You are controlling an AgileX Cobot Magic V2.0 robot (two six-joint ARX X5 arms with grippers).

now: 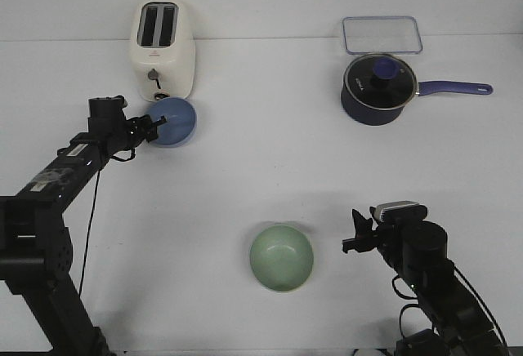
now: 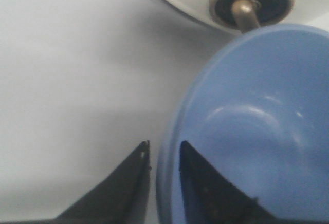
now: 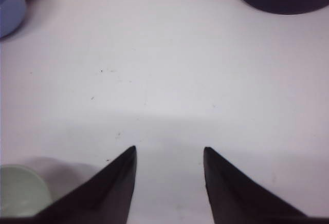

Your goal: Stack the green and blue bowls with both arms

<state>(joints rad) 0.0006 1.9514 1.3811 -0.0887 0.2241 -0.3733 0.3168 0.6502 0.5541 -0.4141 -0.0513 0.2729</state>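
Note:
The blue bowl point(image 1: 173, 121) is at the back left, just in front of the toaster, tilted toward my left arm. My left gripper point(image 1: 152, 129) is closing on its near rim; in the left wrist view one finger is outside and one inside the blue bowl point(image 2: 257, 131), with the gripper point(image 2: 164, 149) astride the rim. The green bowl point(image 1: 281, 257) sits upright near the table's front middle, and a slice of it shows in the right wrist view point(image 3: 20, 190). My right gripper point(image 1: 356, 233) is open and empty, a little to the right of the green bowl, and also shows in the right wrist view point(image 3: 169, 154).
A cream toaster point(image 1: 163, 50) stands right behind the blue bowl; its lever knob point(image 2: 252, 0) is close to the rim. A dark navy saucepan point(image 1: 378, 88) with a glass lid and long handle is at the back right, with a clear lidded container point(image 1: 382, 34) behind it.

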